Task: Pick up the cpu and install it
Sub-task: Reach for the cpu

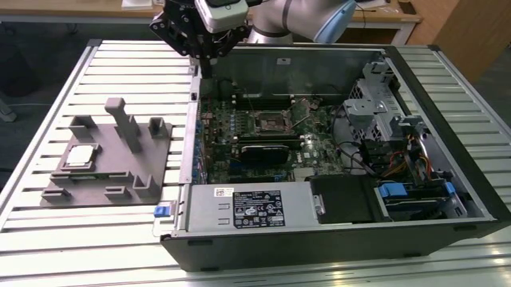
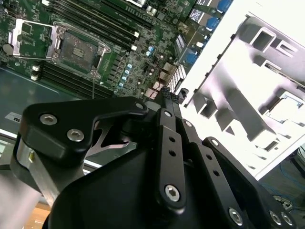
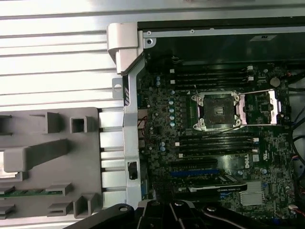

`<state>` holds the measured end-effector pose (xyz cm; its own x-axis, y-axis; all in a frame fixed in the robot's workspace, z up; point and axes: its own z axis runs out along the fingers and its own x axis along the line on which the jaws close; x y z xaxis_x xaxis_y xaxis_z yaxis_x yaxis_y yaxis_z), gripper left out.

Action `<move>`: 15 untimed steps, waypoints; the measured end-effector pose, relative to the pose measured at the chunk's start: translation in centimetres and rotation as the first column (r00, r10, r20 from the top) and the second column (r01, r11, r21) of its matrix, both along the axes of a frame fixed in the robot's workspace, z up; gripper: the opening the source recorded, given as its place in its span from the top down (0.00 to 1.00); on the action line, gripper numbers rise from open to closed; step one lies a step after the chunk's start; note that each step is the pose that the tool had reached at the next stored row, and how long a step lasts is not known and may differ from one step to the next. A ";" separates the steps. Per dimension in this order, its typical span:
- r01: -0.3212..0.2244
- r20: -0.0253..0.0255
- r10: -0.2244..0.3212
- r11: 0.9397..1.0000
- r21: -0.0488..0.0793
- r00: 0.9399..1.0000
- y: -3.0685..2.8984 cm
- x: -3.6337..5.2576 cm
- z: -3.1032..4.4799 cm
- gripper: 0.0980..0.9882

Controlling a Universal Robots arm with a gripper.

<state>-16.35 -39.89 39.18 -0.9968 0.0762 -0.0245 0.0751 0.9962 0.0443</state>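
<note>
One cpu (image 1: 78,156) on tray (image 1: 96,192); fingers (image 1: 206,67) closed over case (image 1: 319,242).

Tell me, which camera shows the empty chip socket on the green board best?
The first wrist view: it looks nearly straight down on the socket, unobstructed, its metal frame swung open. The second wrist view shows it at a slant. The exterior view shows it small, inside the computer case.
</note>
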 end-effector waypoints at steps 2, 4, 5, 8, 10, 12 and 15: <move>0.000 0.000 0.000 1.000 0.000 1.000 0.00 -0.14 -0.01 0.99; 0.000 0.000 0.000 1.000 0.000 1.000 0.00 -0.29 -0.01 0.99; 0.000 0.000 0.000 1.000 0.000 1.000 0.00 -0.36 -0.01 0.99; 0.000 0.000 0.000 1.000 0.000 1.000 0.00 -0.57 -0.02 0.99; 0.000 0.000 0.000 1.000 0.000 1.000 0.00 -0.72 -0.02 0.99; 0.000 0.000 0.000 1.000 0.000 1.000 0.00 -0.85 -0.02 0.99; 0.000 0.000 0.000 1.000 0.000 1.000 0.00 -1.08 -0.02 0.99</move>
